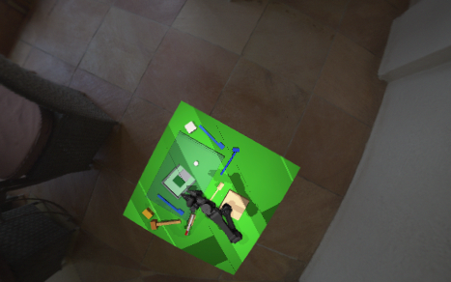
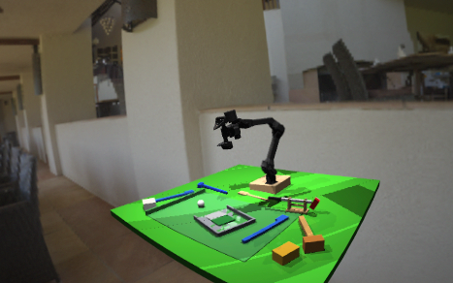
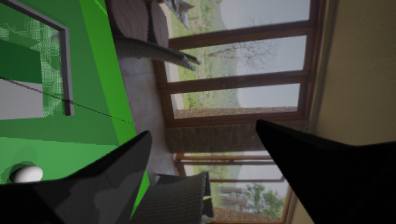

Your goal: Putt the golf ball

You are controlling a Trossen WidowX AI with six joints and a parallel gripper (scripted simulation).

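The red putter [image 2: 295, 202] lies on a small wooden rack on the green bench [image 2: 348, 194], just in front of the arm's tan base block [image 2: 270, 184], its red head pointing away from the block toward the bench's edge. The golf ball [image 2: 201, 203] sits well apart from it, on the far side of the grey-framed raised green [image 2: 224, 220] as counted from the putter. A brown wooden mallet [image 2: 309, 235] and an orange block [image 2: 285, 252] lie beyond the putter, farther from the base block; blue sticks flank the raised green.

The claw [image 2: 225, 136] hangs high above the bench, over the area between the base block and the raised green, its jaws spread wide and holding nothing. The wrist view shows the ball and the green's frame, not the putter.

The step in hand looks like the reach for the putter. To do it well, the claw should likely swing back toward the base block, turn its jaws across the shaft, and come down between the rack's supports, so the jaws close on the shaft alone and the head stays free to strike.
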